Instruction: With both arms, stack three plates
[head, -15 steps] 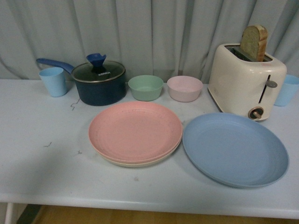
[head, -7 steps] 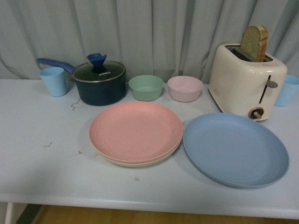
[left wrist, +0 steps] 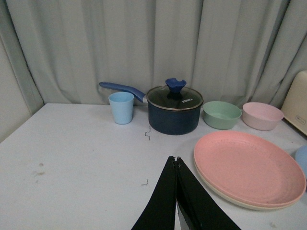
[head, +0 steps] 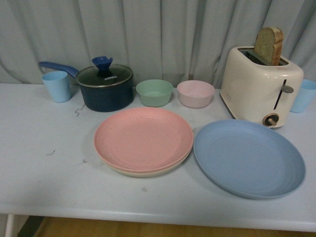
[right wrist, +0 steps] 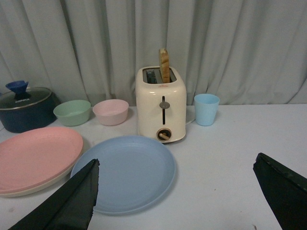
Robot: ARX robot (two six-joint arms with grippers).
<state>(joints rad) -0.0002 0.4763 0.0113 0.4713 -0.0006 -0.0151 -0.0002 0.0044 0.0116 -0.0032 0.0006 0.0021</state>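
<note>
The cream plate (head: 145, 174) shows only a rim under the pink plate (head: 143, 138). The toaster (head: 259, 86) half hides the blue cup (head: 303, 94) at the table (head: 39, 173) edge.

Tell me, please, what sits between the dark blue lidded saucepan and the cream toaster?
A small round green bowl nearer the saucepan and a small round pink bowl nearer the toaster, side by side; the front view shows this.
</note>
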